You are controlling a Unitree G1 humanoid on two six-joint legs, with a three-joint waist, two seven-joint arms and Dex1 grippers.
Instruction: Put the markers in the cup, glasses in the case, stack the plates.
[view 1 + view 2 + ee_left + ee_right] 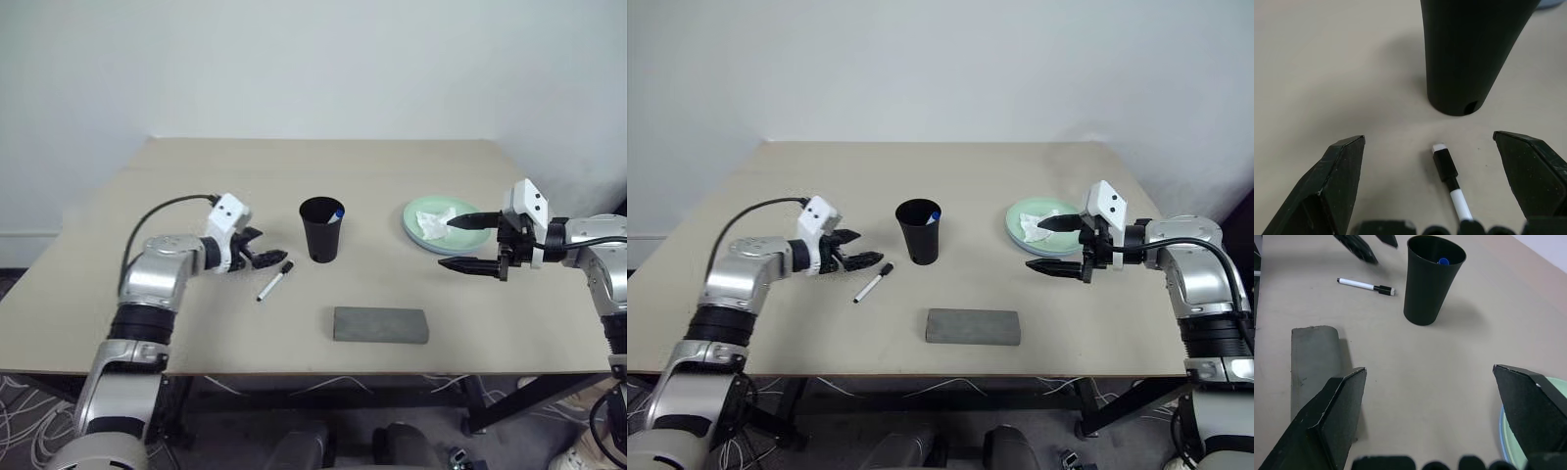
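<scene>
Broadly, the tan table (196,323) carried everything, and the black cup (321,229) near its middle serves as the landmark. Nearer the robot than the cup, and slightly to its right, lay the grey case (380,325), lid shut, flat on the table; the glasses could not be made out, so presumably they sat inside it. To the right of the cup, well apart, the mint green plate (423,233) rested on the light blue plate (1502,428), whose rim peeked out underneath, with a crumpled white tissue (434,220) on top. The right gripper (472,243) hung just beside that stack on the side away from the cup, jaws spread wide and holding nothing. The left gripper (263,248) stood to the left of the cup, also wide open and empty, its fingers not yet around the black-capped marker (274,281), which lay on the table just left of the cup and a little nearer the robot. The blue-capped marker (338,211) already stood inside the cup, its cap showing at the rim. Judging from this, the risk was a closing finger nudging the slim marker so it rolled away, or the arm brushing the light cup and tipping it, spilling the blue marker.
</scene>
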